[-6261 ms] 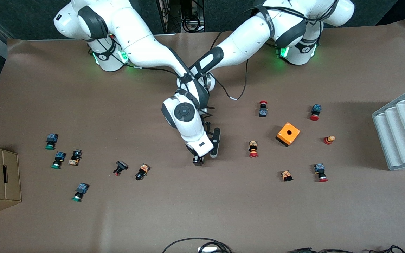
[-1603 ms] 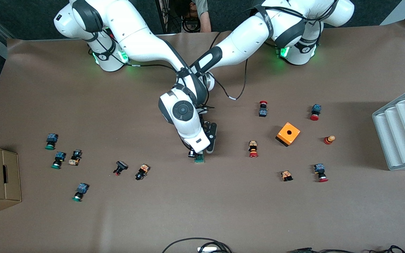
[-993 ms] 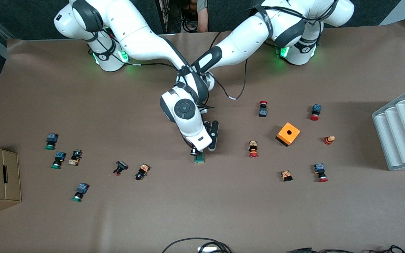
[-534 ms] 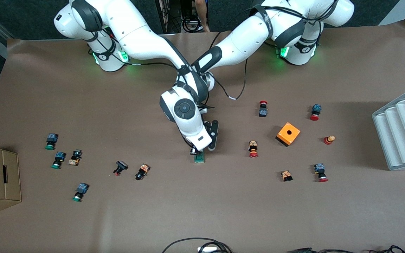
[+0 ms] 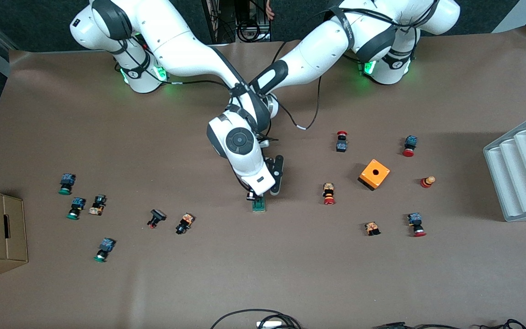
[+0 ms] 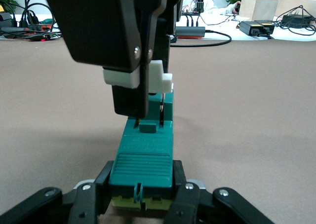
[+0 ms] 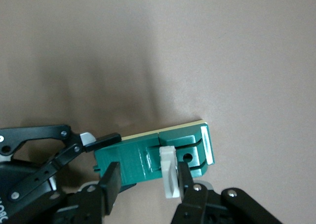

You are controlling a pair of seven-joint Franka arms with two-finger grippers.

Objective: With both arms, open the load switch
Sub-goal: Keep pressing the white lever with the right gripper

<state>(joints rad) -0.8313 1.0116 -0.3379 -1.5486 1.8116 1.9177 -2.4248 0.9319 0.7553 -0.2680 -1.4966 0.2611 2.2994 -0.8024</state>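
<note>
Lying mid-table, the green load switch (image 5: pixel 259 206), well apart from the orange box (image 5: pixel 374 174). Left gripper (image 6: pixel 140 197) clamping its body; right gripper (image 7: pixel 145 187) still part open around its white sliding piece (image 7: pixel 168 177) from above.

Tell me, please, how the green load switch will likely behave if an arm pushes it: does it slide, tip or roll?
The load switch looks like rigid plastic, so it probably will not bend. It lies flat and has a boxy shape, so rolling or tipping seems unlikely. On the smooth brown table it may slide easily.

Robotics lab: paper-covered table (image 5: pixel 290 274), cables (image 5: pixel 254 320)
</note>
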